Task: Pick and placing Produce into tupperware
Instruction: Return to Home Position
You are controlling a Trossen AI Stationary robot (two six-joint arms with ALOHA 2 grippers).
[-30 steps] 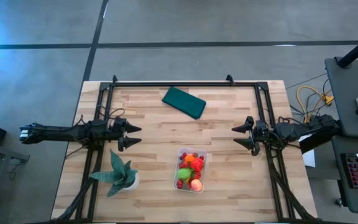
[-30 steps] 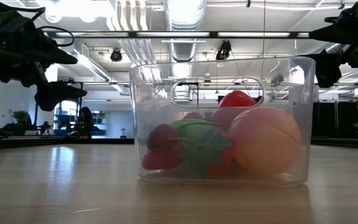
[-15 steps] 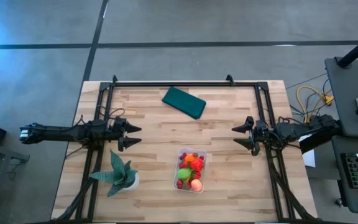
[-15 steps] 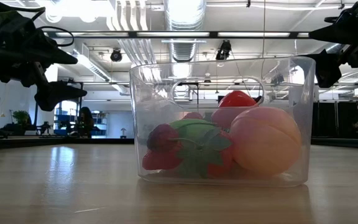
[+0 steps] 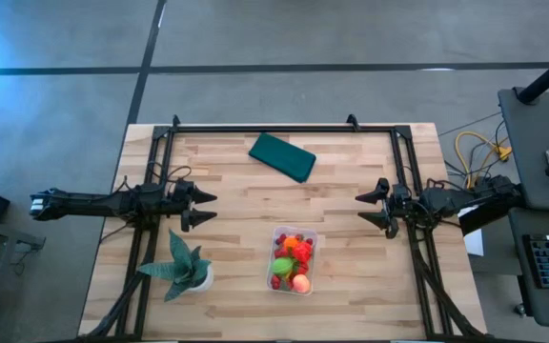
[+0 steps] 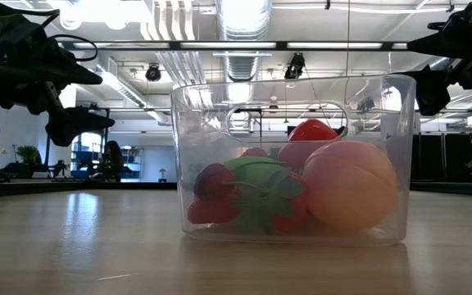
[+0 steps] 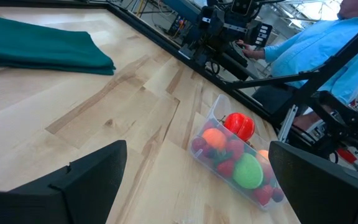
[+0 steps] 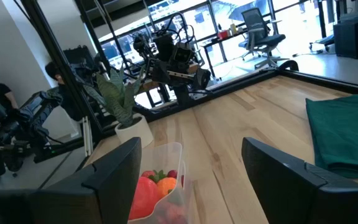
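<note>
Toward six o'clock on the tabletop (image 5: 236,191), the tupperware (image 5: 276,234) holds the produce (image 5: 292,259); left pincer (image 5: 205,207) at nine, right pincer (image 5: 360,209) at three, both spread empty, seemingly parked, job done.

a green cloth (image 5: 282,156) and potted plant (image 5: 186,267) sit on the table (image 5: 236,205).

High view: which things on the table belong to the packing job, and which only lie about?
Job: tupperware, produce inside it, left gripper and right gripper, both open.
Lying about: dark green cloth, potted plant.
</note>
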